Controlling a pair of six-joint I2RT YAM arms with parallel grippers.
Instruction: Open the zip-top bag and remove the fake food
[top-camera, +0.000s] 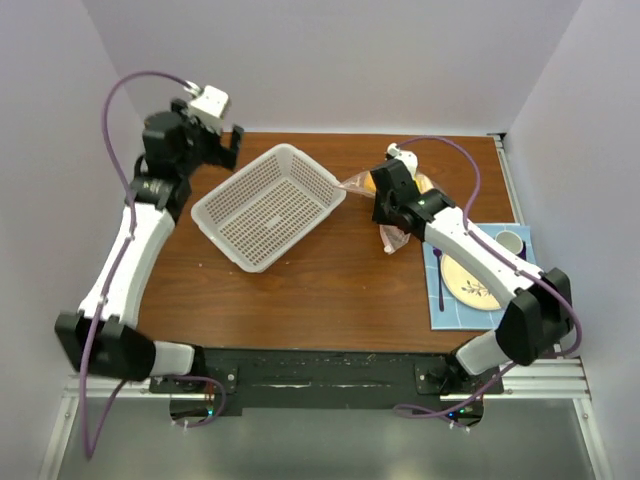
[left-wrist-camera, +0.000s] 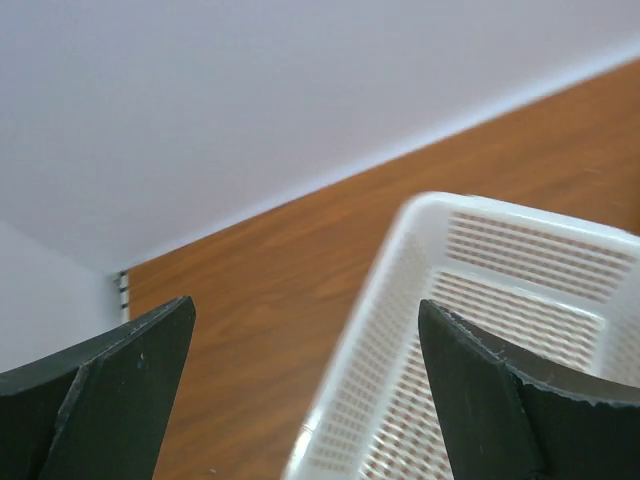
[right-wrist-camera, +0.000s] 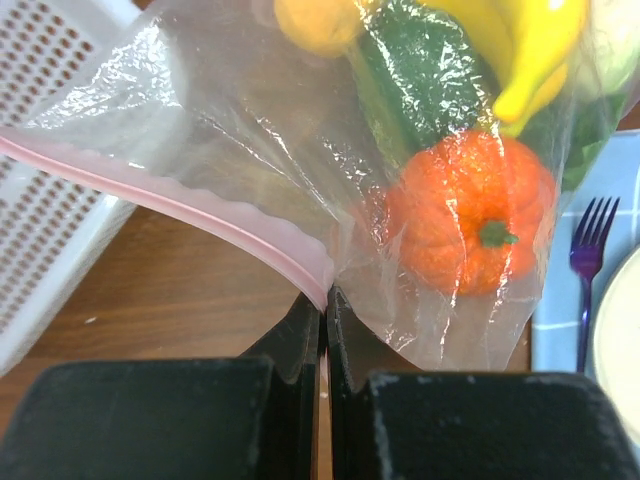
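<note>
One hold only: the right gripper (right-wrist-camera: 323, 300) is clamped on the zip edge of the clear crinkly plastic bag (right-wrist-camera: 230, 130) of plastic toy fruit (right-wrist-camera: 470, 220) beside the white perforated basket (left-wrist-camera: 395, 270), the left gripper (left-wrist-camera: 305, 315) gaping empty, so a tug may drag everything.

— Where does the basket (top-camera: 268, 205) sit?

— On the desk (top-camera: 330, 290), left of centre and turned askew. The left pincer (left-wrist-camera: 305, 315) hangs behind the basket's far left corner, apart from it, its jaws spread wide.

— And the zip-top bag (right-wrist-camera: 230, 170)?

— Right of the basket, close by its right corner (touching or not, I cannot tell). Part of its zip edge lies between the closed jaws of the right pincer (right-wrist-camera: 323, 330), and the fake food (right-wrist-camera: 470, 220) is inside it.

— What lies further right?

— A mat (top-camera: 445, 315) at the desk's right edge, just right of the bag. On it are a plate (top-camera: 478, 280), a fork (top-camera: 440, 278) left of the plate and a cup (top-camera: 509, 243) behind the plate.
</note>
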